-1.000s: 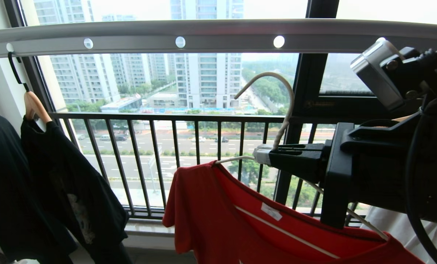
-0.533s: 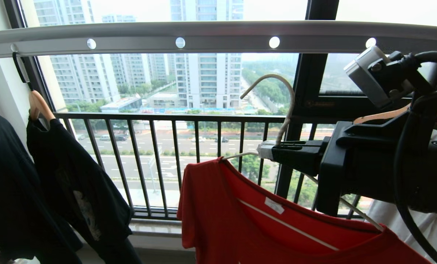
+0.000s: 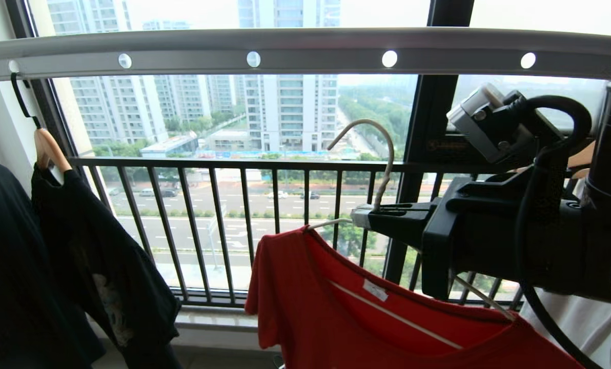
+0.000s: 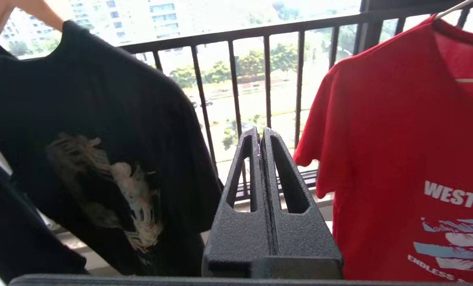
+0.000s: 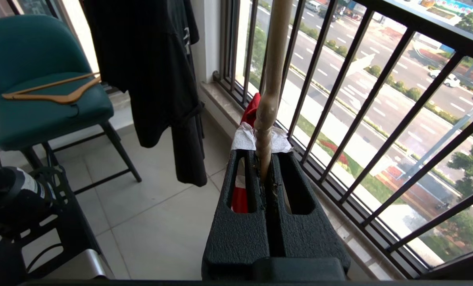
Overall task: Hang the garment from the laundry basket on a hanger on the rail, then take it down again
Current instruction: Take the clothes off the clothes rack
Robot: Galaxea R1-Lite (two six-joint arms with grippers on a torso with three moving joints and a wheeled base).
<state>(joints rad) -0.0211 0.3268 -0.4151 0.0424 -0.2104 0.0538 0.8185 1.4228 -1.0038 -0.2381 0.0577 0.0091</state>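
Red T-shirt (image 3: pixel 336 312) with white "WEST COAST" lettering hangs on the thin whitish wire hanger (image 3: pixel 382 169), which is held in the air below the pale grey holed rail (image 3: pixel 305 51), its curved hook clear of the bar and not hooked into any hole. The right gripper (image 3: pixel 362 218) reaches in from the right side, its jaws closed tight on the neck of the hanger just under the hook, where a scrap of white tape is wrapped. The left gripper (image 4: pixel 260 137) is closed on nothing, pointing at the dark window railing (image 3: pixel 223 164) between the red shirt and a black printed T-shirt (image 3: pixel 95 261) on a wooden hanger (image 3: pixel 49 148). A teal chair (image 5: pixel 38 99) carries another wooden hanger.
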